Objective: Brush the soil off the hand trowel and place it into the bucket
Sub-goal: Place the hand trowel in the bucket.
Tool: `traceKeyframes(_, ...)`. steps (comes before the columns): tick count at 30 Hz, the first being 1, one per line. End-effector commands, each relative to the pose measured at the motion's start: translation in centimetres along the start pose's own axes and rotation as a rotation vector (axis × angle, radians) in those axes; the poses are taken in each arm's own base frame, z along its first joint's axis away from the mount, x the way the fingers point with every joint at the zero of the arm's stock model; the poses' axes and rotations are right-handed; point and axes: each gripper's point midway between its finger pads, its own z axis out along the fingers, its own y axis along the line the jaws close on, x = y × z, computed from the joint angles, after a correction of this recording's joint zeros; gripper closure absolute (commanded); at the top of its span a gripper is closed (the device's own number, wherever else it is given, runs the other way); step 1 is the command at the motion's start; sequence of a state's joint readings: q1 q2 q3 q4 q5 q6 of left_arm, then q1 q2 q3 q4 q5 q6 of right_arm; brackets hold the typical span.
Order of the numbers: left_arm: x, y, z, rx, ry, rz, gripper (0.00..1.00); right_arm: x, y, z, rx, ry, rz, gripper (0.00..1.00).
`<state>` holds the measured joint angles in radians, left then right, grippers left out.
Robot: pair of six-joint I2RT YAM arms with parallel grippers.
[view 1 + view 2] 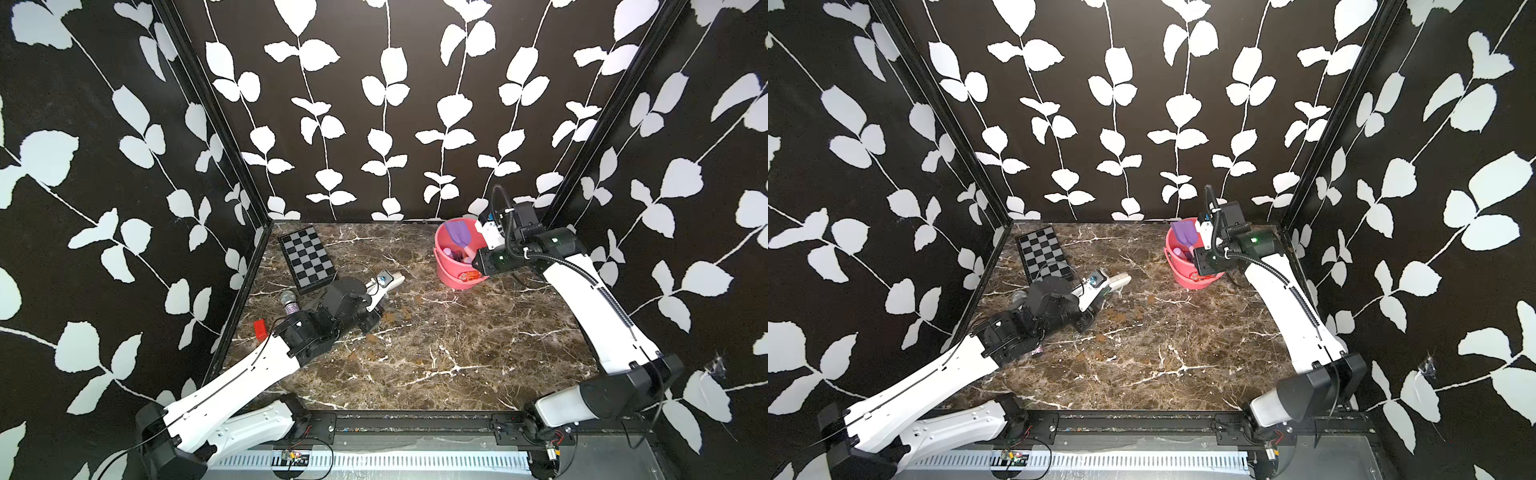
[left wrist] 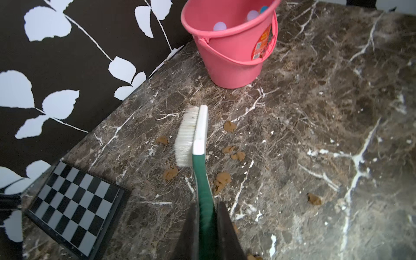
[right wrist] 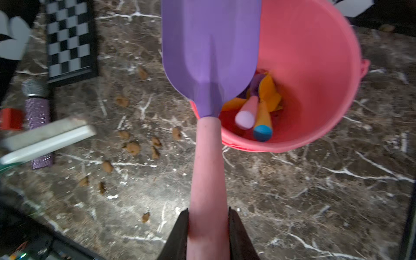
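Observation:
The hand trowel (image 3: pixel 211 45) has a purple blade and a pink handle (image 3: pixel 208 168). My right gripper (image 3: pixel 208 211) is shut on that handle and holds the blade over the opening of the pink bucket (image 3: pixel 315 78). No soil shows on the blade face I see. In both top views the bucket (image 1: pixel 451 274) (image 1: pixel 1187 278) stands at the back right with the trowel (image 1: pixel 457 235) above it. My left gripper (image 2: pixel 206 204) is shut on the green handle of a white-bristled brush (image 2: pixel 200 126), held above the table left of centre. Brown soil clumps (image 2: pixel 222 179) (image 1: pixel 390 318) lie scattered on the marble.
A chessboard (image 1: pixel 306 259) lies at the back left. A purple glitter microphone (image 1: pixel 289 303) and a red block (image 1: pixel 260 329) sit near the left wall beside my left arm. Other toy tools (image 3: pixel 254 114) lie inside the bucket. Patterned walls close three sides.

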<state>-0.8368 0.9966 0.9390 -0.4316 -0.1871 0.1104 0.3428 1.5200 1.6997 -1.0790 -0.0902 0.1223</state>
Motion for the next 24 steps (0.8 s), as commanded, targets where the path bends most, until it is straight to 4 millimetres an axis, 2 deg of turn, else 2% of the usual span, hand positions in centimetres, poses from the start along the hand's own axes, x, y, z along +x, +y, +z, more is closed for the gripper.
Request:
traceKeyframes(1,-2.3,1.1,-0.6,-0.039,-0.073,-0.154,1.00,-0.5,-3.4,0.6,0.156,0.038,-0.030,1.00)
traceKeyframes(9,-1.5,1.6,-1.2,-0.068,-0.072,-0.146,1.00,-1.0,-6.2,3.9,0.235,0.168,-0.032,1.00)
traceKeyframes(16,-1.3,1.6,-1.1,-0.070,-0.064,-0.129,1.00,-1.1,-6.3,6.2,0.229,0.240,-0.035,1.00)
traceKeyframes(20,-1.2,1.5,-0.9,-0.070,-0.056,-0.126,1.00,-1.3,-6.1,7.5,0.211,0.251,-0.028,0.90)
traceKeyframes(24,-1.1,1.5,-0.9,-0.069,-0.053,-0.122,1.00,-1.6,-6.0,8.6,0.200,0.259,-0.024,0.87)
